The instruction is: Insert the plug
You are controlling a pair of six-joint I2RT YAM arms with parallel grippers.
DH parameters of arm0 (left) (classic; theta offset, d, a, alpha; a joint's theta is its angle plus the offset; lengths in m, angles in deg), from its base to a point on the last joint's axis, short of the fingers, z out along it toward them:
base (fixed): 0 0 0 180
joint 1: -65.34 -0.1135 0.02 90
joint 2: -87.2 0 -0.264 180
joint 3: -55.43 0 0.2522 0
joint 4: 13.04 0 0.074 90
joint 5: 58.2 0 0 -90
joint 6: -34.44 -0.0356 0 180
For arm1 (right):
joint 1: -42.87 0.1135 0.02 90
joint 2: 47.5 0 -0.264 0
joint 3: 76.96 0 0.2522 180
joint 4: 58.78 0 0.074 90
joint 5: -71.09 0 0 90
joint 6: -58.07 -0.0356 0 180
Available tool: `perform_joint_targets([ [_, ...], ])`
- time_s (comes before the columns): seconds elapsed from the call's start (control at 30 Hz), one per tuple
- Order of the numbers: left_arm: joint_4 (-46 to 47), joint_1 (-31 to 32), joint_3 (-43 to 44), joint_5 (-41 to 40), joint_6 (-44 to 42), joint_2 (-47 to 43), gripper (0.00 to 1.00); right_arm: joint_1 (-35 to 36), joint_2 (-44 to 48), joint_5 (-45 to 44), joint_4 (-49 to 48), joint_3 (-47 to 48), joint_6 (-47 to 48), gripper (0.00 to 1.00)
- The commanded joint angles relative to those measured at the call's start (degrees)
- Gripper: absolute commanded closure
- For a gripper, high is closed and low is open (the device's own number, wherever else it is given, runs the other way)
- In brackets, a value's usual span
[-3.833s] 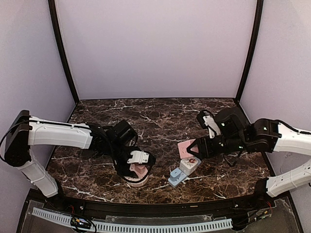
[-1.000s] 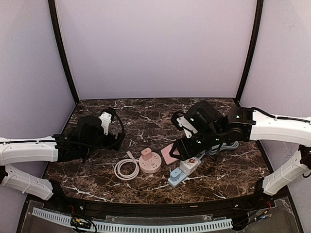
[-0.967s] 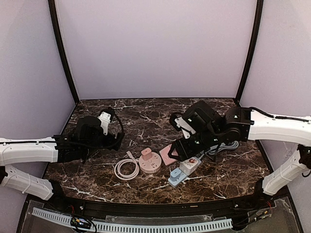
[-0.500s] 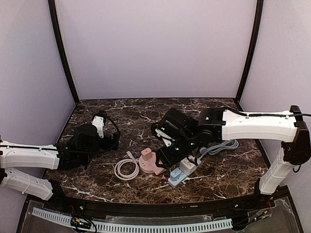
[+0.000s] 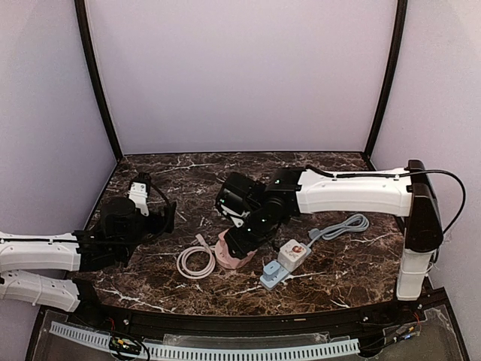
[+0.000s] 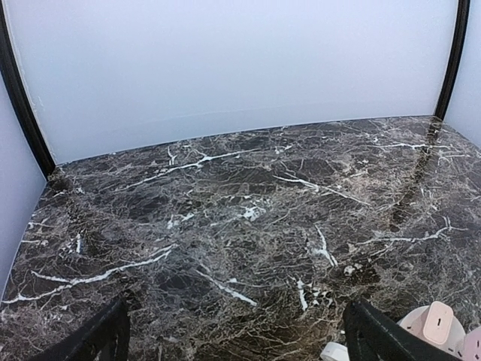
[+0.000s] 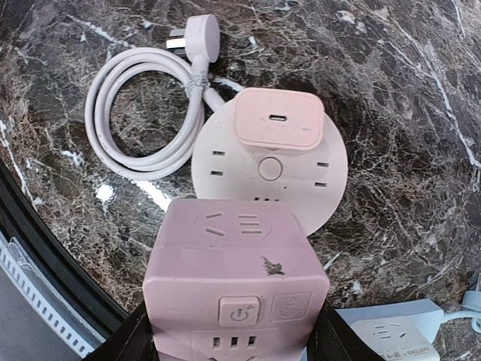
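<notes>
A pink cube plug (image 7: 237, 286) with a power button and socket faces sits between the black fingers (image 7: 128, 342) of my right gripper (image 7: 234, 338), which is shut on its sides. It hangs just over the near edge of a round pink socket base (image 7: 270, 173), whose far side carries a pink charger block (image 7: 279, 120). From above, the right gripper (image 5: 246, 239) covers most of the base (image 5: 223, 258). My left gripper (image 5: 161, 214) is open and holds nothing, off to the left of the base. Its fingers (image 6: 98, 338) frame bare marble.
A coiled white cable (image 5: 194, 262) with its plug (image 7: 197, 34) lies left of the base. A white and blue power strip (image 5: 284, 263) with a grey cord (image 5: 342, 226) lies to the right. Black posts and pale walls enclose the marble table (image 5: 248, 173).
My right arm has swung left with the pink cube, from beside the white strip to over the round base. The left arm has drawn back to the left, its gripper still open.
</notes>
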Motion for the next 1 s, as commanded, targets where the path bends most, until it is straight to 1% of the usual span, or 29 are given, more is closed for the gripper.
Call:
perform_joint_targets([
  [0.0,-0.1,-0.4,-1.8,-1.0,-0.9,-2.1,0.01,-2.5,-0.8,-0.1,1.6,2.7,2.3,1.0],
  [0.33,0.0,-0.4,-2.4,-0.7,-1.5,-2.9,0.03,-3.9,-4.5,1.6,3.7,5.7,4.2,1.0],
  [0.7,0.1,-0.4,-2.6,-0.3,-1.5,-3.3,0.03,-3.8,-5.2,0.3,6.5,5.7,4.5,1.0],
  [0.97,0.7,-0.4,-2.7,0.0,-1.6,-2.8,0.03,-3.9,-6.6,0.2,6.6,6.0,5.2,1.0],
])
